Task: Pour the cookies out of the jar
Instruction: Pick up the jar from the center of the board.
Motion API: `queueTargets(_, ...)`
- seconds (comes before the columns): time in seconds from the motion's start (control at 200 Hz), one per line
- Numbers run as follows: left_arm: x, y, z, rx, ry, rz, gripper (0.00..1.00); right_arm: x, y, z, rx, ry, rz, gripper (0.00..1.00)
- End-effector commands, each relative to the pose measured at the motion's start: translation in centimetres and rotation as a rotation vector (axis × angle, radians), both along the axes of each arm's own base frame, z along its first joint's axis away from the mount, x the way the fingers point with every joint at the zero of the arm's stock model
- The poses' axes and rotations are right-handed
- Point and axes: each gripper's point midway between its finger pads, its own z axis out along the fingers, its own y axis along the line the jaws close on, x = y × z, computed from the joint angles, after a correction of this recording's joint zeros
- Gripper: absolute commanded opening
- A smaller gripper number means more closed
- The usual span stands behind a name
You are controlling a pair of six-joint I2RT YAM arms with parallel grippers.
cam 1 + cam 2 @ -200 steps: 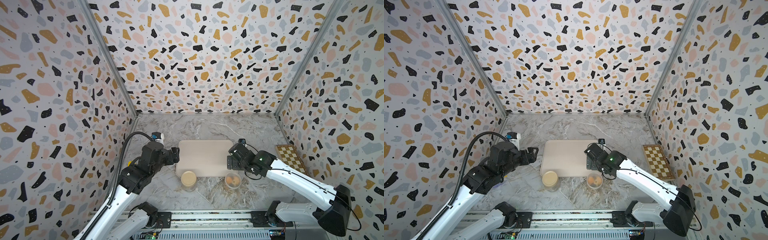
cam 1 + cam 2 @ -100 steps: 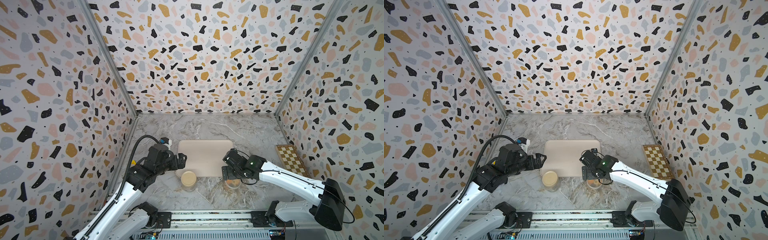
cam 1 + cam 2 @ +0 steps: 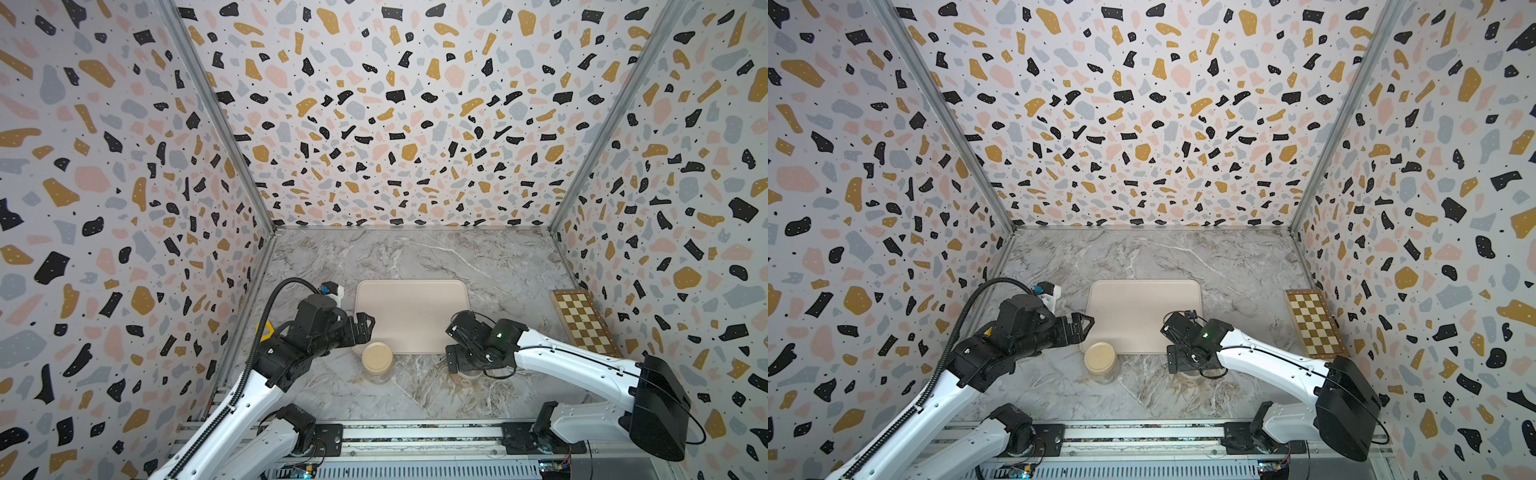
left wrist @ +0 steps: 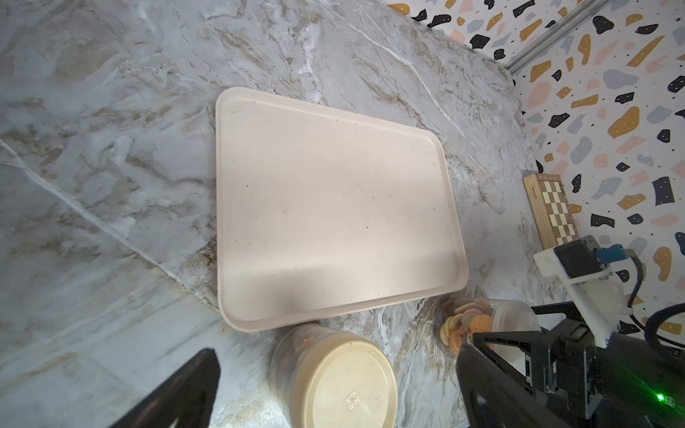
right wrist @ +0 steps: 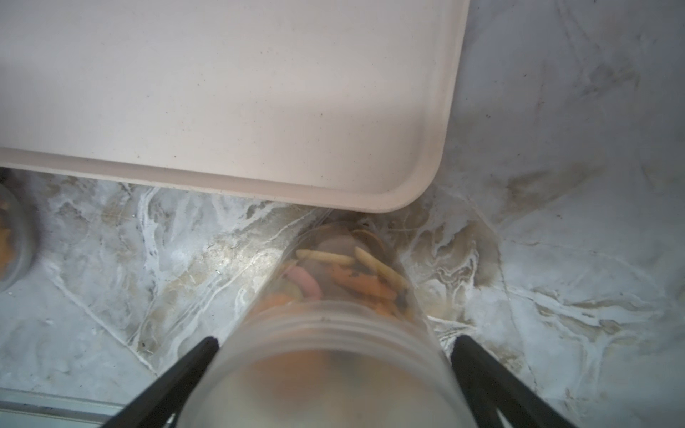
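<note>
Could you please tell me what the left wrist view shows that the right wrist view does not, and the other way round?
Only the left wrist view: the whole tray, the chessboard by the wall, the beige lid on the closed jar, and the right arm from outside. Only the right wrist view: the right gripper straddling the open jar at its threaded rim; contact is unclear. Both: the tray, the open jar with cookies inside, part of the closed jar, the marble table.
</note>
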Motion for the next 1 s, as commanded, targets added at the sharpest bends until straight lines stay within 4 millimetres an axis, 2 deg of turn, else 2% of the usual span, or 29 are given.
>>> queueTargets(0.0,0.0,-0.3,0.0,-0.001,-0.011,-0.016,0.98,-0.8,-0.7,-0.2,-0.023,0.015,-0.015,1.00)
queueTargets(0.2,0.2,-0.2,-0.6,0.030,0.005,-0.025,0.97,-1.5,-1.3,-1.2,-0.032,0.029,-0.025,0.97)
queueTargets(0.27,0.2,-0.3,-0.8,0.036,0.009,-0.029,0.97,-1.6,-1.4,-1.3,-0.034,0.026,-0.029,0.93)
queueTargets(0.345,0.2,-0.3,-1.0,0.036,0.015,-0.029,0.97,-1.7,-1.3,-1.5,-0.022,0.024,-0.023,0.83)
queueTargets(0.445,0.2,-0.2,-1.2,0.041,0.018,-0.027,0.98,-1.7,-1.3,-1.6,-0.023,0.027,-0.018,0.79)
queueTargets(0.781,0.6,0.1,-1.1,0.071,0.008,-0.021,0.99,-1.1,-0.5,0.4,0.020,-0.011,-0.003,0.76)
queueTargets(0.996,-0.4,-2.0,0.8,-0.040,-0.172,-0.176,0.98,-0.6,0.9,2.7,0.110,-0.038,0.027,0.71)
